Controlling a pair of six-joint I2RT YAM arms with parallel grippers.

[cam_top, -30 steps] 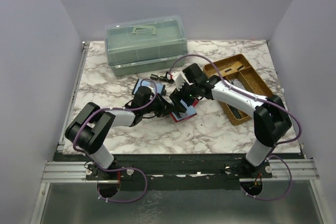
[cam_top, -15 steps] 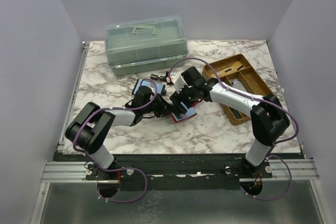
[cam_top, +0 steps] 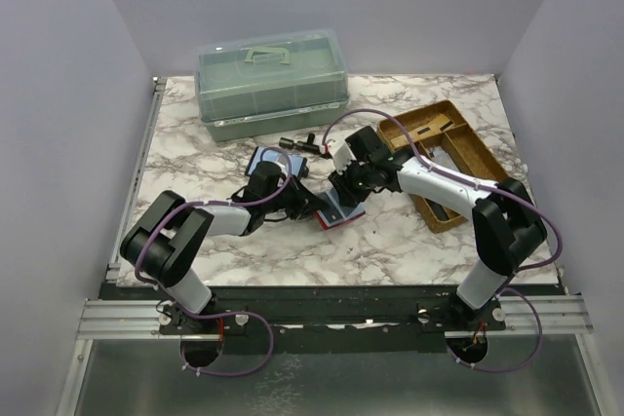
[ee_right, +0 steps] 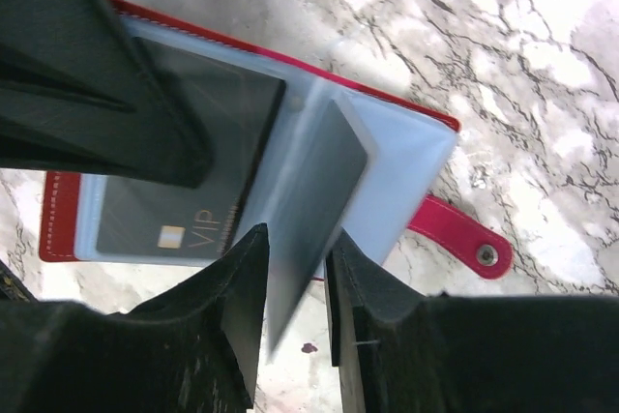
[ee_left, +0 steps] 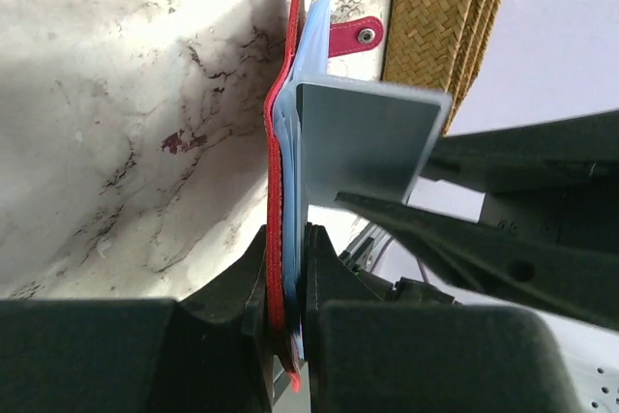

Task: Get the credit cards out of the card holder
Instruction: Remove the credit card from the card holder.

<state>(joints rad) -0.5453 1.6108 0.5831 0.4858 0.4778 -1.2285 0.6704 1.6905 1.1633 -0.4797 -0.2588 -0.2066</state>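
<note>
The card holder [cam_top: 341, 211], a red wallet with blue inner panels, lies open at the table's middle. My left gripper [ee_left: 290, 282] is shut on its near edge, the red rim and blue panel pinched between the pads. A pale grey-blue credit card [ee_right: 314, 181] stands tilted up out of the card holder [ee_right: 411, 157]. It slants between the jaws of my right gripper [ee_right: 293, 263], which have closed to a narrow gap but do not touch it on both sides. A dark card marked VIP [ee_right: 184, 210] stays flat in a pocket. The red closing tab [ee_left: 353, 38] points away.
A teal lidded box [cam_top: 271, 83] stands at the back. A woven tray [cam_top: 441, 158] lies to the right, close behind the right arm. A blue folding case [cam_top: 269, 158] and small dark parts [cam_top: 297, 142] lie just behind the two grippers.
The right gripper's jaws have narrowed from wide to a small gap around the raised card, and it has shifted slightly right. The left gripper has held still on the card holder.
</note>
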